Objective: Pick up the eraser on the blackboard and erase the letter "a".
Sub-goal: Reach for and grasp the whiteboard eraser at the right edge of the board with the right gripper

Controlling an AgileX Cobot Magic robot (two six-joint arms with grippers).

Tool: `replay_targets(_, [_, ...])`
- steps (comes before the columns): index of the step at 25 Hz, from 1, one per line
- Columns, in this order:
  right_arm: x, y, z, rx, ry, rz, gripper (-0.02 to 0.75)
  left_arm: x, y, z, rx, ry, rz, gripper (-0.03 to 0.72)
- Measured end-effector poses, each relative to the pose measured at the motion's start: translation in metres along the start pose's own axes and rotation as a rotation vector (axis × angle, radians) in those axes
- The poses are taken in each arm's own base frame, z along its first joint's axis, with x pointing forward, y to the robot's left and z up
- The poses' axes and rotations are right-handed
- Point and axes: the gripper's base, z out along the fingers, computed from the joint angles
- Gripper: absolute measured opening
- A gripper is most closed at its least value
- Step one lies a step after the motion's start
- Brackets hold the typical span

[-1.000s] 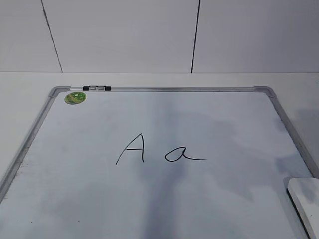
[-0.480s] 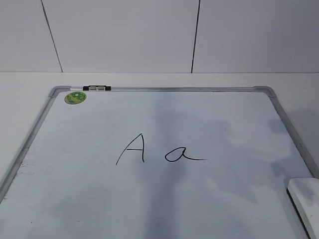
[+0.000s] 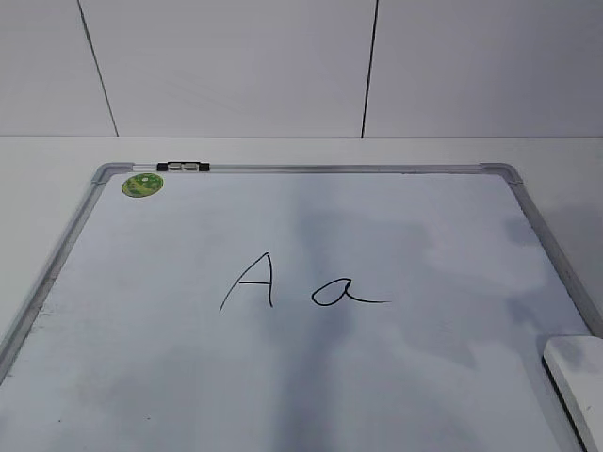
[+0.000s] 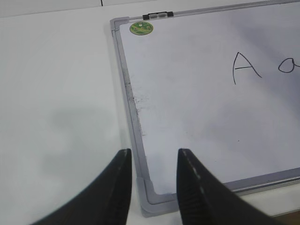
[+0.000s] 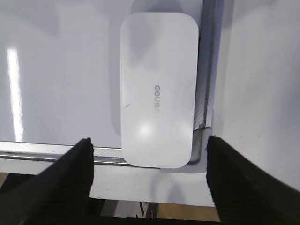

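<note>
Right end effector (image 5: 149, 161): wide open, holding nothing, touching nothing. Two black fingers (image 5: 70, 176) spread far apart, hanging above one white eraser (image 5: 158, 89). Eraser flat on the blackboard (image 5: 56, 70), tucked in a near corner, its long side just beside the silver frame (image 5: 208, 84). Grey word "deli" printed on top of the eraser. In the exterior view, only a piece of that eraser (image 3: 577, 372) seen, at the lower right edge.

Left end effector (image 4: 151, 180): open a little, holding nothing. Two black fingers (image 4: 199, 192) with a small gap, hanging over the other near corner of the blackboard (image 4: 187, 103), one finger over the white table (image 4: 56, 93), one over the board. Hard to say if touching the frame or just above it.

Farther along, in the middle of the blackboard (image 3: 141, 358): two black letters side by side, close but not touching. One tall pointed capital "A" (image 3: 250, 281) on the left. One small letter "a" (image 3: 346, 293) on the right, a flat oval with a long tail. Well apart from the eraser.

Farthest, at the far left corner: one round green sticker (image 3: 142, 185) on the board. Just beside it, one small black-and-silver clip (image 3: 183, 167) on the far frame edge. Behind that, white table (image 3: 301, 151), then a white wall (image 3: 236, 66) with two thin dark lines.
</note>
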Motion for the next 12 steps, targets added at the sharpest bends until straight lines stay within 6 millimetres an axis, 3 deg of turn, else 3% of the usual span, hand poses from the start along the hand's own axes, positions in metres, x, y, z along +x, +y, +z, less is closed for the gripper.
replay_targets(12, [-0.0006, -0.0001, 0.0000, 0.001, -0.006, -0.001, 0.664, 0.0000, 0.0000, 0.0000, 0.000, 0.000, 0.000, 0.244])
